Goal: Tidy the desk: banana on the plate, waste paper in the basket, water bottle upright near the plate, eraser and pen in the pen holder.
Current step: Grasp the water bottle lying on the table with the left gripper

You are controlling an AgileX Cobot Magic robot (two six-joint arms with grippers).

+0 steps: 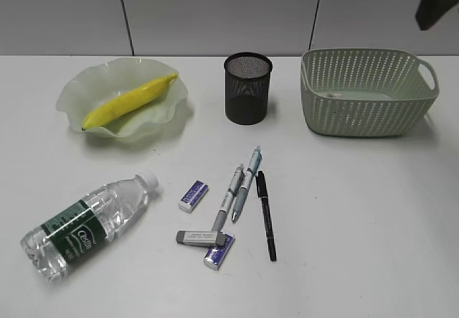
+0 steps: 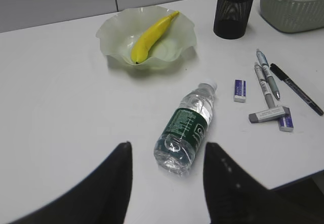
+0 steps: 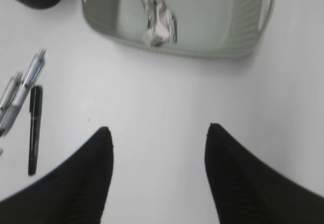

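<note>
The yellow banana [image 1: 129,101] lies in the pale green plate [image 1: 72,95]. The water bottle [image 1: 90,225] lies on its side at the front left. Crumpled waste paper [image 3: 158,16] lies inside the green basket [image 1: 369,92]. The black mesh pen holder [image 1: 247,88] stands at the back middle. Three pens [image 1: 246,183] and three erasers [image 1: 193,196] lie on the table in front of it. My left gripper [image 2: 168,145] is open and empty, above the table in front of the bottle's base [image 2: 174,155]. My right gripper [image 3: 159,128] is open and empty, above the table in front of the basket [image 3: 177,49].
The table's front edge shows at the lower right of the left wrist view [image 2: 298,181]. A wall of grey panels stands behind the table. Part of the right arm [image 1: 434,2] hangs at the upper right.
</note>
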